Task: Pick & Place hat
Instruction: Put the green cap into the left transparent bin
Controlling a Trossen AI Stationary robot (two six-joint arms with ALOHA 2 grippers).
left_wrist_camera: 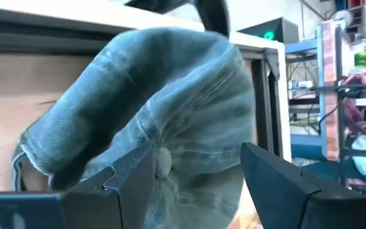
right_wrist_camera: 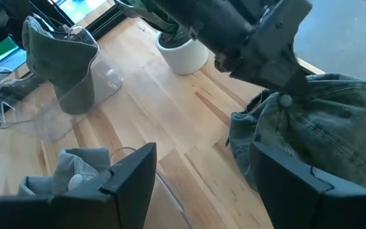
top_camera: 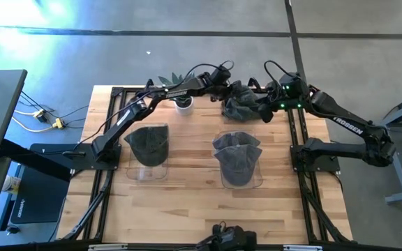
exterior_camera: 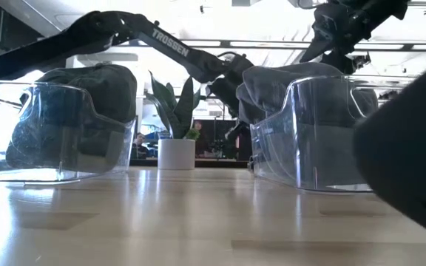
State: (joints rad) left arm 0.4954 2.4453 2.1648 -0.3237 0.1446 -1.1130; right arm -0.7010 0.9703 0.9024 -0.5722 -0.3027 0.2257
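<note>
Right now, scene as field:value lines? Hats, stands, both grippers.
loose hat: dark denim hat, far edge of the table, between both grippers
left gripper: at the loose hat, fingers either side of its crown button; grip cannot tell
right gripper: open, beside the loose hat, holding nothing
left clear stand: carries one hat
right clear stand: carries stacked hats
other: potted plant

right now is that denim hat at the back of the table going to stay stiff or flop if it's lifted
Probably floppy: the denim hat lies crumpled and creased, not holding a dome. It looks light, thin cloth. The left hand at its top button would likely lift a sagging bundle.
</note>
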